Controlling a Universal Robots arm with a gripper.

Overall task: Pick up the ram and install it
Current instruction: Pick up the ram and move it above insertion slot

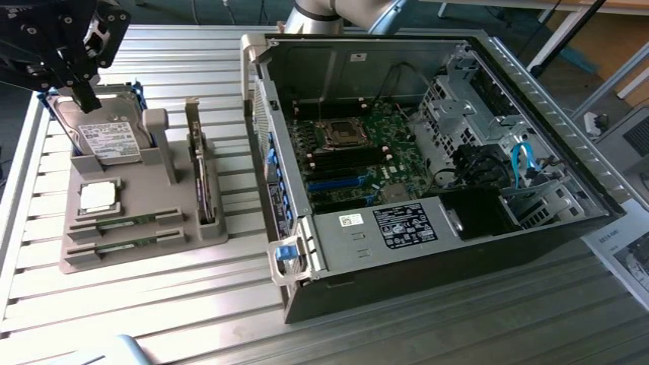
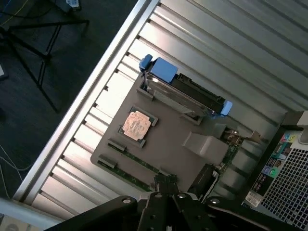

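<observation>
Two ram sticks lie flat, side by side, in slots at the near end of a grey holder [image 1: 152, 262]: one ram [image 1: 130, 222] and a second ram [image 1: 124, 244] just in front of it. In the wrist view the same two rams [image 2: 137, 161] [image 2: 126, 177] lie just past the fingertips. My gripper [image 1: 87, 97] hangs at the exterior view's upper left, above the hard drive at the holder's far end, well short of the rams. Its fingers [image 2: 166, 182] are shut together with nothing held.
The holder also carries a hard drive [image 1: 106, 137] in a blue caddy [image 2: 163, 70], a square silver processor [image 1: 99, 198] and an upright green expansion card [image 1: 206, 182]. An open computer case [image 1: 527, 84] with its motherboard [image 1: 355, 152] lies at the exterior view's right on the slatted metal table [image 1: 203, 319].
</observation>
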